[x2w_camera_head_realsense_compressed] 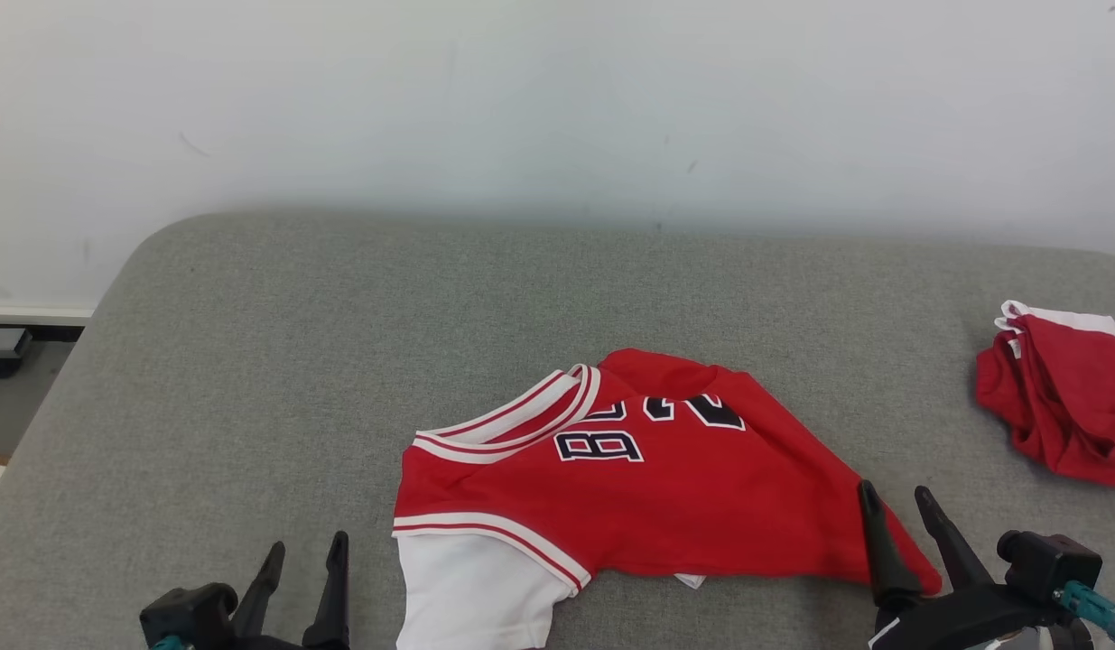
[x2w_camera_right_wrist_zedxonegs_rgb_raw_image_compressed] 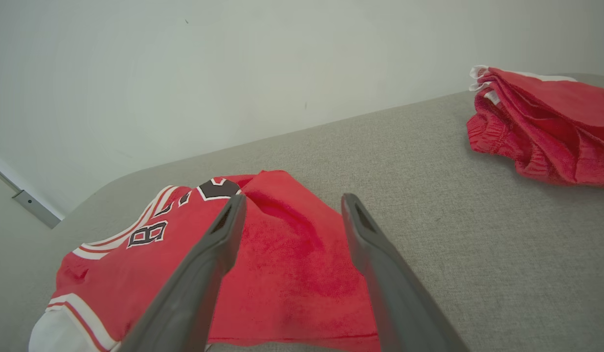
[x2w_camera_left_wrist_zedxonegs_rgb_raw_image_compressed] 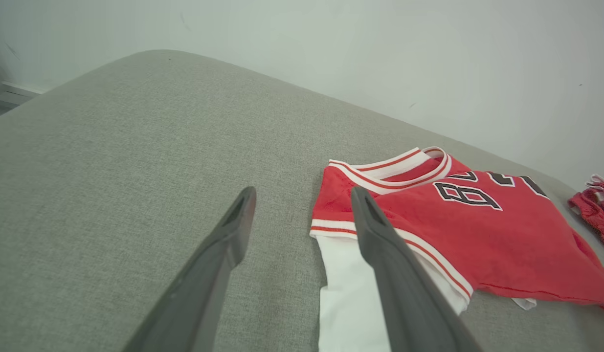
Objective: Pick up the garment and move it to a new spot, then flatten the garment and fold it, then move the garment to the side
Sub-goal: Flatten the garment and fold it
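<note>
The left claw (x2w_camera_head_realsense_compressed: pixel 309 543) and the right claw (x2w_camera_head_realsense_compressed: pixel 896 492) both stand wide open, holding nothing. The red jersey (x2w_camera_head_realsense_compressed: pixel 665 496) lies rumpled on the grey tabletop (x2w_camera_head_realsense_compressed: pixel 340 361) between them, its white sleeve (x2w_camera_head_realsense_compressed: pixel 471 587) just right of the left claw and its red hem at the right claw's fingers. A second red garment (x2w_camera_head_realsense_compressed: pixel 1063 406) lies well off to the right claw's right.

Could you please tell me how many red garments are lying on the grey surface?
2. The jersey lies near the middle, by the robot. A red bundle sits at the right, cut off by the head view's edge; it may hide another piece.
</note>
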Tool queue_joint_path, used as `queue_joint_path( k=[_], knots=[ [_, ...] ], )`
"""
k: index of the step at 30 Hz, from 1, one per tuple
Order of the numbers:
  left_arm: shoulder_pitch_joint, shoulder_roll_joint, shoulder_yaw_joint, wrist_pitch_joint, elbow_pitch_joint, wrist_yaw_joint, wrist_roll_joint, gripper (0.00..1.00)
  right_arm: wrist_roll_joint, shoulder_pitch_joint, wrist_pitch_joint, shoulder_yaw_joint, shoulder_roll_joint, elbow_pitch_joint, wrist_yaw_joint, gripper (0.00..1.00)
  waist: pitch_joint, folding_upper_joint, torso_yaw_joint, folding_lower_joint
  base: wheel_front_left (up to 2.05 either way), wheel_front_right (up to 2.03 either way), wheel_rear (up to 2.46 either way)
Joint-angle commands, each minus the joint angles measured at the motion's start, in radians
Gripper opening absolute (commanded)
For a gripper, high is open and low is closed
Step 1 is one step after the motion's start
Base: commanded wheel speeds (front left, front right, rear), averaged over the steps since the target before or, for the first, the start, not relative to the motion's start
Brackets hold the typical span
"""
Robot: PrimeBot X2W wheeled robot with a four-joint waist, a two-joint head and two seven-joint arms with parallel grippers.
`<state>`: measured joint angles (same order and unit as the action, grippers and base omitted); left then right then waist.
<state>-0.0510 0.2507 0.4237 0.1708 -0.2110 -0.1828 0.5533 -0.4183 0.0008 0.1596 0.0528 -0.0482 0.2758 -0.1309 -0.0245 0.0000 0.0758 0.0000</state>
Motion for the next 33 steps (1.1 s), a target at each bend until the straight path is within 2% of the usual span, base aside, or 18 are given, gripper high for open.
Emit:
queue_joint_path(
  k=[1,6,12,17,22,33],
  knots=[
    [0.004,0.000,0.003,-0.028,0.007,0.006,0.020,1.00,-0.008,-0.014,-0.035,0.014,-0.005,0.005,0.000,1.00,0.000,0.0000,0.000,0.0000,0.00,0.00,0.00],
    [0.018,0.006,0.025,-0.151,0.006,0.020,0.073,1.00,0.024,-0.027,-0.168,0.070,-0.005,-0.004,0.000,1.00,0.001,0.0000,-0.006,0.0000,0.00,0.00,0.00],
    [0.029,0.006,0.050,-0.290,0.007,0.021,0.131,1.00,0.130,-0.040,-0.410,0.159,-0.004,-0.020,0.000,1.00,0.007,0.0000,-0.014,0.0000,0.00,0.00,0.00],
    [0.024,0.003,0.064,-0.334,-0.010,0.024,0.142,1.00,0.187,-0.051,-0.537,0.208,-0.005,-0.045,0.000,1.00,0.022,0.0000,-0.012,0.0000,0.00,0.00,0.00],
    [-0.004,-0.004,0.086,-0.359,-0.058,0.033,0.136,1.00,0.202,-0.059,-0.586,0.220,-0.005,-0.069,0.000,1.00,0.047,0.0000,-0.009,0.0000,0.00,0.00,0.00],
    [-0.060,-0.030,0.110,-0.358,-0.176,0.058,0.136,1.00,0.207,-0.073,-0.594,0.209,-0.005,-0.088,0.000,1.00,0.081,0.0000,-0.016,0.0000,0.00,0.00,0.00]
  ],
)
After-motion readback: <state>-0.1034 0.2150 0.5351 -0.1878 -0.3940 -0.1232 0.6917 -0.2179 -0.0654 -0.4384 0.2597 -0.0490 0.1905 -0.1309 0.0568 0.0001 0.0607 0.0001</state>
